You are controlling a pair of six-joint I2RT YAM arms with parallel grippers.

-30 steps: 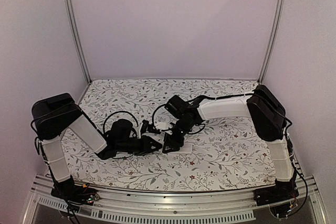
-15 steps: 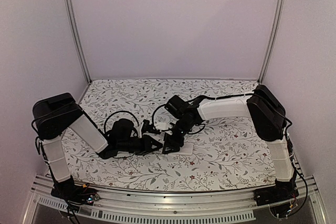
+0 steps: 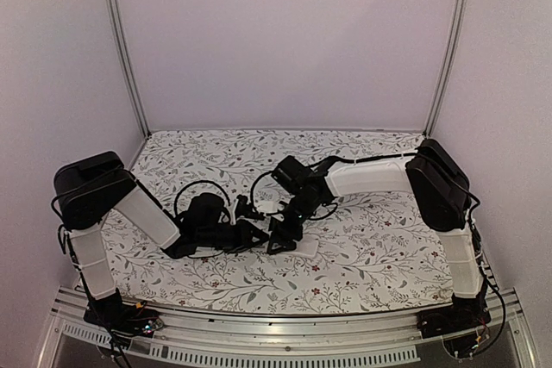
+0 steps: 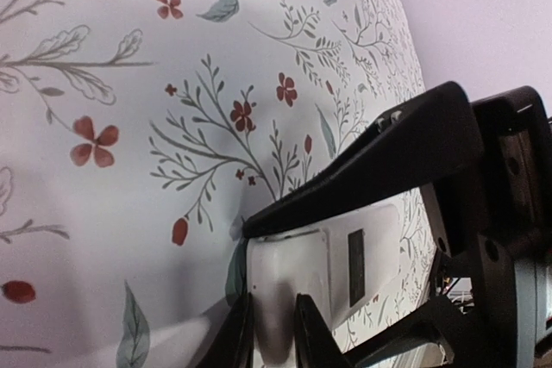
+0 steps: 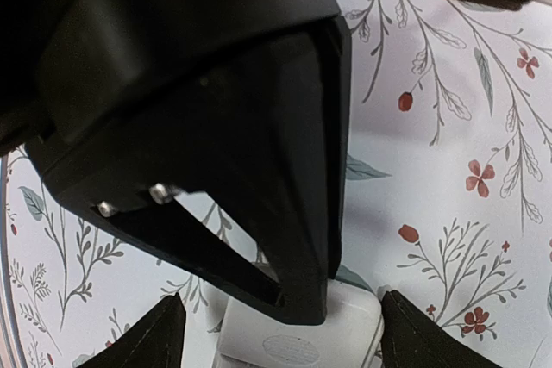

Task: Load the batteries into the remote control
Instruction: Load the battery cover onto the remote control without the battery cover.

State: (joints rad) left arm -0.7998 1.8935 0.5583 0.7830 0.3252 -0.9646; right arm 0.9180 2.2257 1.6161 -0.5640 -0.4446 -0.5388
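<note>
Now the remote control [image 4: 297,286] lies flat on the worktop [image 3: 371,239]. At its one end the left gripper [image 4: 272,333] pinches it between the jaws; around the same end the right gripper [image 5: 285,338] has the jaws spread. We see no batteries. We should hold the remote firm and level.

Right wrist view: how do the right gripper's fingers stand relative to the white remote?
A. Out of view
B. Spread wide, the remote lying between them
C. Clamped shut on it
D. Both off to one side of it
B: the right gripper is open. Its fingers sit at the lower left and lower right of the view, with the white remote control between them.
</note>
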